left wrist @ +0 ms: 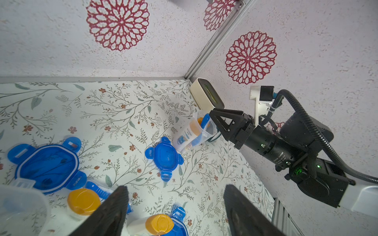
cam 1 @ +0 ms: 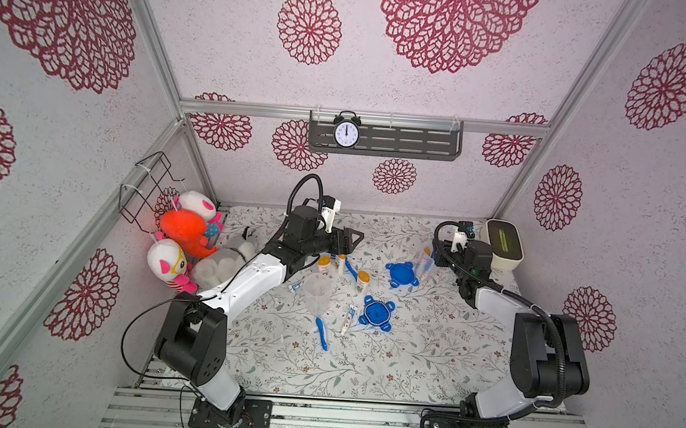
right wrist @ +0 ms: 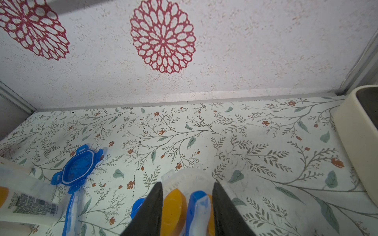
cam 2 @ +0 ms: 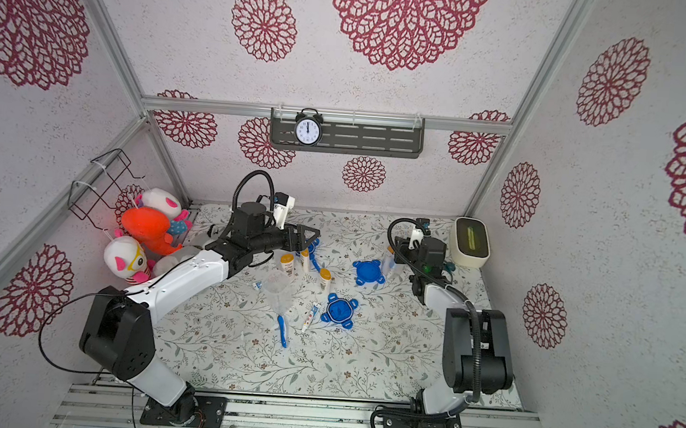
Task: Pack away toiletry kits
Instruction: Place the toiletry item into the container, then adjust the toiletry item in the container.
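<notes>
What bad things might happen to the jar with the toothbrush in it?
The clear jar looks tilted, with the right tool at its mouth; it might tip and spill. The toothbrush pokes above its rim, so the blue lid may not snap shut.

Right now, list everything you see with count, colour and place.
jars: two seen, clear, mid-table and right rear
lids: three, blue, loose on table
bottles: three loose, white with orange caps, mid-table; more in right jar
toothbrushes: three, blue, two loose, one in right jar
tubes: two seen, white, by middle jar
plush toys: about five, mixed, left rear corner
clock: one, black, on shelf
shelf: one, grey, back wall
rack: one, black wire, left wall
box: one, cream, right rear corner
left tool: black, open, by bottles
right tool: black, at right jar
</notes>
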